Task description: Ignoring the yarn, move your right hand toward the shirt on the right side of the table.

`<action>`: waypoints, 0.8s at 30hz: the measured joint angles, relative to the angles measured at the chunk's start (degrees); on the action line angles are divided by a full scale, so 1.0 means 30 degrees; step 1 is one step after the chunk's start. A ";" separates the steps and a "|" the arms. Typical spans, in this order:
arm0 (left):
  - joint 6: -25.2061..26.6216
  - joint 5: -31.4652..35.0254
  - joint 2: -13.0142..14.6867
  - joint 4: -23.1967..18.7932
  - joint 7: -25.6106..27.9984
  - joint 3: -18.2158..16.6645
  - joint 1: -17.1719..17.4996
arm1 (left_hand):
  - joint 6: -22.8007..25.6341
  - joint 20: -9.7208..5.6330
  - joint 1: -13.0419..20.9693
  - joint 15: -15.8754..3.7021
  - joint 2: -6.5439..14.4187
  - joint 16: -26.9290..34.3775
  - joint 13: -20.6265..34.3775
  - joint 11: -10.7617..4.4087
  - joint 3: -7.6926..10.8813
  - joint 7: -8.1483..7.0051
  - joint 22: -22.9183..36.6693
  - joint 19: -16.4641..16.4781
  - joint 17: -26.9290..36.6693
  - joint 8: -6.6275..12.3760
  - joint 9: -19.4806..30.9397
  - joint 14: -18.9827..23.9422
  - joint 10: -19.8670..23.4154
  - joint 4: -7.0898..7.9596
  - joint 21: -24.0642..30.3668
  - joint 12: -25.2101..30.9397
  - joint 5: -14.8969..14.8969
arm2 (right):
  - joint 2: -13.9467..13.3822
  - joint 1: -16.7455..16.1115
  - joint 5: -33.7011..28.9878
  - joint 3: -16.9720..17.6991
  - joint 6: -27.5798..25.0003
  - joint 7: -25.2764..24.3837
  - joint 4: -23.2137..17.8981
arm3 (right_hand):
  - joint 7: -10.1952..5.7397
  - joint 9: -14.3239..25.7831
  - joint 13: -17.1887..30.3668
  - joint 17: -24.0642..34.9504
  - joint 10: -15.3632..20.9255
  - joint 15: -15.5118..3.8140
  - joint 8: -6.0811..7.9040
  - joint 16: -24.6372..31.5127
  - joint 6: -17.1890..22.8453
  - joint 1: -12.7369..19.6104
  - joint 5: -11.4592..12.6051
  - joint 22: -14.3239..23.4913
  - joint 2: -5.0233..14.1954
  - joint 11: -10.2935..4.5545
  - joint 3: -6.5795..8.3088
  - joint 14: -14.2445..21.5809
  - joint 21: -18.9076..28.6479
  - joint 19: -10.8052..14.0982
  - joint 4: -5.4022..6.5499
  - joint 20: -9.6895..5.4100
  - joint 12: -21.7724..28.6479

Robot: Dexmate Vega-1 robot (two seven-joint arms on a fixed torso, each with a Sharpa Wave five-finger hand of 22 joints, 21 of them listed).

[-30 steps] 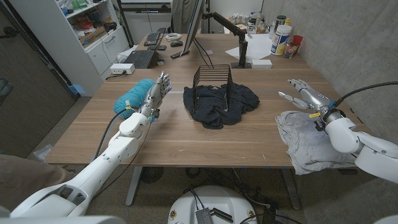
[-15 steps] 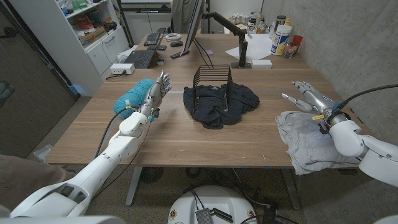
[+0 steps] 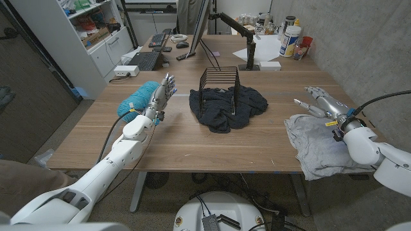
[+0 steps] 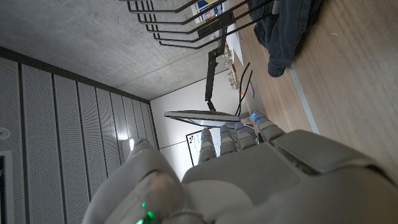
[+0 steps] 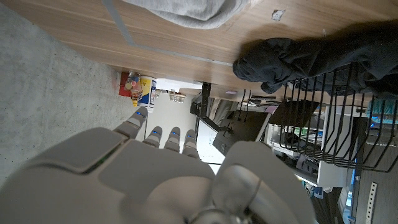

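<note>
A crumpled light grey shirt [image 3: 318, 144] lies at the right side of the table; its edge also shows in the right wrist view [image 5: 180, 9]. My right hand [image 3: 319, 101] hovers just beyond the shirt's far edge, fingers apart and holding nothing; its palm shows in the right wrist view [image 5: 161, 168]. A teal skein of yarn [image 3: 137, 97] lies at the left. My left hand [image 3: 162, 95] stands beside it with fingers stretched out and nothing in them, and also appears in the left wrist view [image 4: 236, 174].
A dark shirt [image 3: 228, 106] is heaped mid-table under a black wire rack [image 3: 220, 80]. Both show in the right wrist view, shirt [image 5: 311, 56] and rack [image 5: 329, 124]. Bottles [image 3: 290, 40], papers and a monitor arm stand at the back.
My right hand has drifted to the right and a little nearer, along the far edge of the grey shirt. The left arm has stayed where it was.
</note>
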 measured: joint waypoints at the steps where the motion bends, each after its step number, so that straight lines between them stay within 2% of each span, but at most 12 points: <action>1: 0.0003 0.0009 0.0006 -0.0010 0.0017 -0.0001 0.0002 | 0.0001 0.0000 0.0000 0.0000 0.0000 -0.0001 0.0000 0.0000 0.0000 0.0000 0.0000 0.0000 0.0000 0.0000 0.0000 0.0000 0.0000 0.0000 0.0000 0.0000 0.0000 | 0.0000 0.0000 -0.0061 0.0000 -0.0035 0.0047 0.0000 | 0.0000 -0.0001 0.0000 0.0000 0.0000 0.0000 0.0000 0.0000 0.0000 0.0000 -0.0055 0.0000 0.0000 0.0000 0.0000 0.0000 0.0000 -0.0039 0.0000 -0.0035 0.0000; 5: 0.0003 0.0009 0.0020 -0.0030 0.0017 -0.0016 0.0006 | 0.0105 0.0000 0.0000 -0.0066 0.0000 0.0000 0.0000 0.0000 0.0000 0.0104 0.0000 0.0000 0.0000 0.0000 -0.0001 -0.0066 0.0000 0.0000 0.0000 0.0000 0.0000 | 0.0092 -0.0086 -0.0241 0.0076 -0.0166 0.0207 -0.0040 | 0.0000 -0.0001 -0.0001 0.0000 0.0000 0.0000 0.0000 0.0000 0.0000 0.0000 -0.0056 0.0000 0.0000 0.0000 0.0000 0.0000 0.0000 -0.0138 0.0000 0.0001 0.0000; 8: 0.0003 0.0009 0.0023 -0.0038 0.0017 -0.0037 0.0024 | -0.0320 -0.0001 0.0000 -0.0066 0.0000 0.0000 0.0000 0.0000 0.0000 -0.0041 0.0000 0.0000 0.0000 -0.0090 -0.0001 -0.0066 0.0000 0.0000 0.0000 0.0000 0.0000 | 0.0092 -0.0086 -0.0372 0.0076 -0.0271 0.0320 -0.0040 | 0.0001 -0.0001 -0.0002 0.0000 0.0000 0.0000 0.0000 0.0000 0.0000 0.0000 -0.0056 0.0000 0.0000 0.0000 0.0001 0.0000 0.0000 -0.0209 0.0000 0.0073 0.0000; 9: 0.0017 0.0045 0.0020 -0.0037 0.0144 -0.0045 0.0031 | -0.0422 -0.0001 0.0000 -0.0066 0.0000 -0.0001 0.0000 0.0000 0.0000 -0.0073 0.0000 0.0000 0.0000 -0.0090 -0.0001 -0.0066 0.0001 0.0000 0.0000 0.0000 0.0000 | 0.0456 -0.0495 -0.0403 0.0434 -0.0296 0.0352 -0.0291 | 0.0001 -0.0001 -0.0002 0.0000 0.0000 0.0000 0.0000 0.0000 0.0000 0.0000 -0.0056 0.0000 0.0000 0.0000 0.0000 0.0000 0.0000 -0.0241 0.0000 0.0105 0.0000; 10: 0.0017 0.0045 0.0016 -0.0038 0.0144 -0.0051 0.0038 | -0.0454 0.0000 0.0000 -0.0066 0.0000 -0.0001 0.0000 0.0000 0.0000 -0.0105 0.0000 0.0000 0.0000 -0.0090 -0.0001 -0.0066 0.0000 0.0000 0.0000 0.0000 0.0001 | 0.0456 -0.0495 -0.0440 0.0434 -0.0329 0.0389 -0.0291 | 0.0001 -0.0002 -0.0001 0.0000 0.0001 0.0000 0.0000 0.0000 0.0000 0.0000 -0.0056 0.0000 0.0000 0.0000 0.0000 0.0000 0.0000 -0.0240 0.0000 0.0105 0.0000; 15: -0.0003 0.0063 -0.0027 -0.0038 0.0254 -0.0078 0.0107 | -0.0264 0.0000 0.0000 -0.0066 0.0000 -0.0001 -0.0001 0.0000 0.0000 0.0069 0.0000 0.0000 0.0000 -0.0090 -0.0001 -0.0065 0.0000 0.0000 0.0000 0.0000 0.0001 | 0.0688 -0.0890 -0.0694 0.0812 -0.0468 0.0635 -0.0472 | -0.0073 -0.0003 -0.0003 0.0000 0.0001 0.0000 0.0000 0.0000 -0.0075 0.0000 -0.0055 0.0000 0.0000 0.0001 -0.0080 0.0000 0.0000 -0.0239 -0.0080 0.0104 0.0000; 20: -0.0003 0.0063 -0.0079 -0.0047 0.0254 -0.0083 0.0174 | -0.0195 0.0000 -0.0001 -0.0065 0.0000 -0.0001 0.0000 0.0000 0.0000 0.0000 -0.0001 0.0000 0.0000 -0.0090 -0.0001 -0.0065 0.0000 0.0000 0.0000 0.0000 0.0000 | 0.0688 -0.0890 -0.0951 0.0812 -0.0580 0.0850 -0.0472 | -0.0071 -0.0003 -0.0004 0.0000 0.0001 0.0000 0.0000 0.0000 -0.0074 0.0000 -0.0056 -0.0001 0.0000 0.0001 -0.0080 0.0000 0.0000 -0.0238 -0.0080 0.0104 0.0000; 21: -0.0113 0.0076 -0.0091 -0.0048 0.0331 -0.0083 0.0189 | -0.0196 -0.0001 -0.0001 -0.0065 0.0000 -0.0001 -0.0001 0.0000 0.0000 0.0000 0.0000 0.0000 0.0000 -0.0090 0.0000 -0.0065 0.0000 0.0000 0.0000 0.0000 0.0000 | 0.0992 -0.1393 -0.1002 0.1314 -0.0613 0.0901 -0.0666 | -0.0071 -0.0003 -0.0003 0.0000 0.0001 0.0000 0.0000 0.0000 -0.0073 0.0000 -0.0055 -0.0001 0.0000 0.0001 -0.0080 0.0000 0.0000 -0.0238 -0.0079 0.0104 0.0000; 24: -0.0156 0.0081 -0.0115 -0.0052 0.0369 -0.0082 0.0208 | -0.0196 0.0000 -0.0001 -0.0066 0.0000 -0.0001 0.0000 0.0000 0.0000 0.0000 0.0000 0.0000 0.0000 -0.0090 -0.0001 -0.0064 0.0000 0.0000 0.0000 0.0000 0.0000 | 0.1139 -0.1603 -0.1137 0.1522 -0.0650 0.1032 -0.0772 | -0.0071 -0.0003 -0.0004 0.0000 0.0001 0.0000 0.0000 0.0000 -0.0073 0.0000 -0.0055 0.0000 0.0000 0.0001 -0.0080 0.0000 0.0000 -0.0238 -0.0080 0.0104 0.0000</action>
